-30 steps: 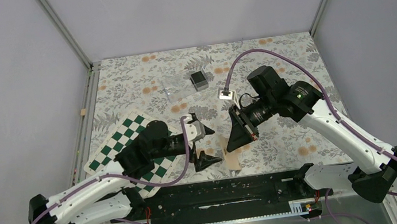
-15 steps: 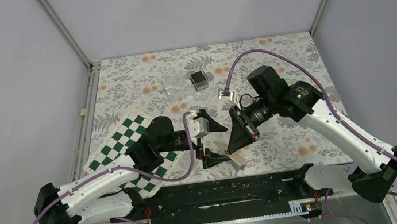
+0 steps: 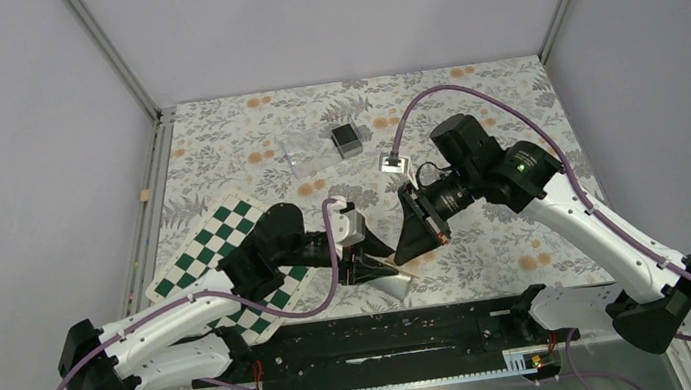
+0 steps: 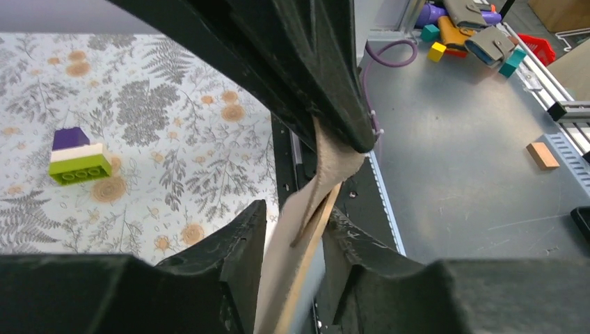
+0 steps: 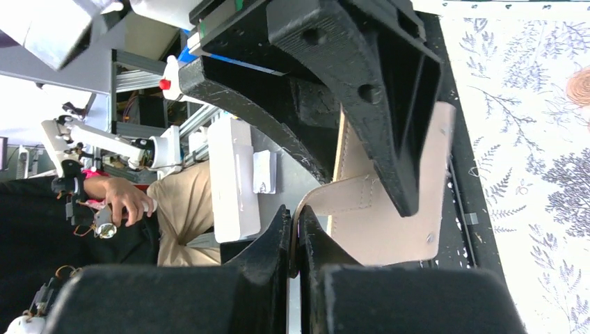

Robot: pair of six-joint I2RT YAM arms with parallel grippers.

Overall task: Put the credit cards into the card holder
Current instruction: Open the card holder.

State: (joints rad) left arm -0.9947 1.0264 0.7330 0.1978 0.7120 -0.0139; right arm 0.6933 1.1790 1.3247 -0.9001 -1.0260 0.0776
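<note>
Grey walls close in three sides of the floral-patterned counter (image 3: 491, 105), and both arms lean in from the near edge to meet just in front of me, near the middle. Reaching in from the right, the right arm (image 3: 587, 224) bends down; the left arm (image 3: 168, 329) stretches low across a green-and-white chequered board (image 3: 198, 255) that lies on the left side of the counter.

Between them hangs the card holder (image 5: 383, 229), a tan folding wallet lifted off the surface at the front centre, near the counter's front edge. It looks to be held up so that the two arms can work its leaves apart, which I'd judge has to happen before any card can go in.

The right gripper (image 5: 293, 219) is closed tight, with a thin edge of the wallet pinched between its fingers, acting as the anchor. Mostly closed, the left gripper (image 4: 296, 229) has a finger on either side of the hanging leaf. It is still closing and has no grip yet.

Well apart, near the back, sits a small dark square that I take to be the credit cards (image 3: 346, 139); it is too small to be sure. None is in the wallet as far as I can see. A little purple and yellow-green block (image 4: 78, 156) rests on the counter, clear of everything.
</note>
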